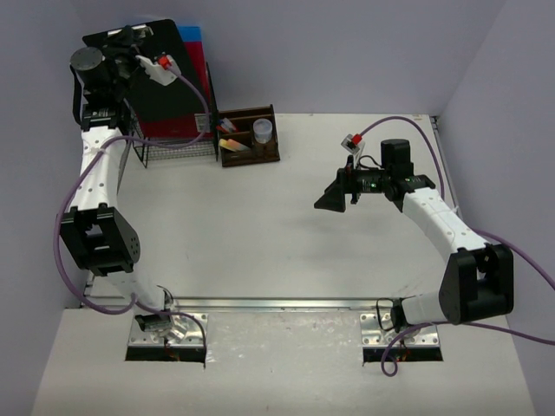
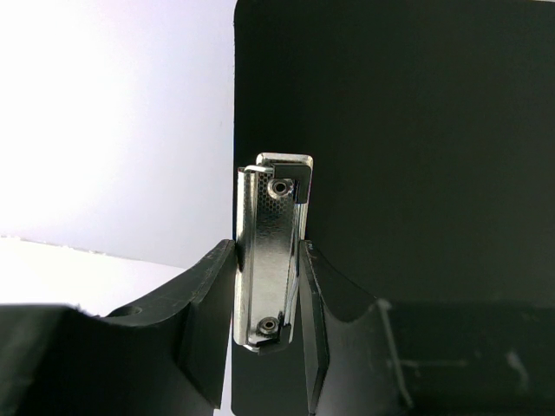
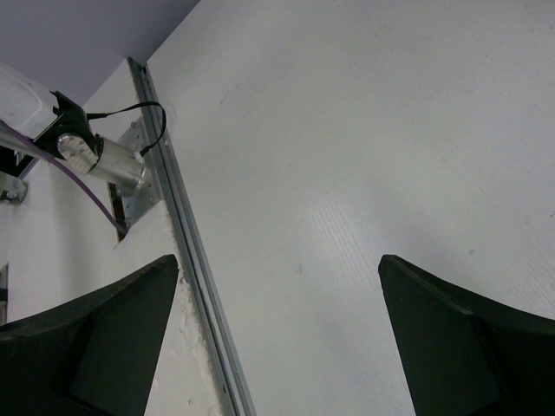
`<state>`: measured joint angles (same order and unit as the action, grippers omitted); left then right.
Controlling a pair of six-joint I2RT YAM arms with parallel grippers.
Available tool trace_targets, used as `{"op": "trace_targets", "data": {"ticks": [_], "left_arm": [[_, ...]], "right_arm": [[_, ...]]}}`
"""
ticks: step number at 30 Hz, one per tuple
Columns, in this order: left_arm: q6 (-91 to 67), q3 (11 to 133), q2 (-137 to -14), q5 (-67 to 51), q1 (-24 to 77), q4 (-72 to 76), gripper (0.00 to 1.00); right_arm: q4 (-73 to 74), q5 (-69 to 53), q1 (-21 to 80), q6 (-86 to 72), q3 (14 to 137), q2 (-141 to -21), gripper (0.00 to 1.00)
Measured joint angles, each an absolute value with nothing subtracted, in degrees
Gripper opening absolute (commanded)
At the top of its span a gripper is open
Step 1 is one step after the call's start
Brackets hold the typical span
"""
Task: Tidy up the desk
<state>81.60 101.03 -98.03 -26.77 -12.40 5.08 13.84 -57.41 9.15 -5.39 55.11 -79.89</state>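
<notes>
Table: white, matt, smooth; faint scuffs are seen in the right wrist view. Front rail: bare silver metal, dull sheen. Clipboard: black, matt, smooth. Its clip: bright polished metal, face finely dimpled, two rivets are noted. Fingers of the left pincer and those of the right pincer: black plastic, matt, slightly dusty. Organizer: dark brown wood, slight gloss. Wire rack: thin black metal. Cup: translucent plastic.
</notes>
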Motion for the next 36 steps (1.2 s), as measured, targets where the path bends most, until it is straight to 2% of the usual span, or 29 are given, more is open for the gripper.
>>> {"op": "trace_targets", "data": {"ticks": [24, 36], "left_arm": [[91.85, 94.69, -99.66, -31.02, -14.98, 4.03, 0.00], [91.91, 93.44, -100.47, -33.65, -14.98, 7.23, 0.00]], "right_arm": [[13.86, -57.14, 9.15, -4.95, 55.11, -79.94, 0.99], [13.82, -57.05, 9.15, -4.95, 55.09, -80.36, 0.99]]}}
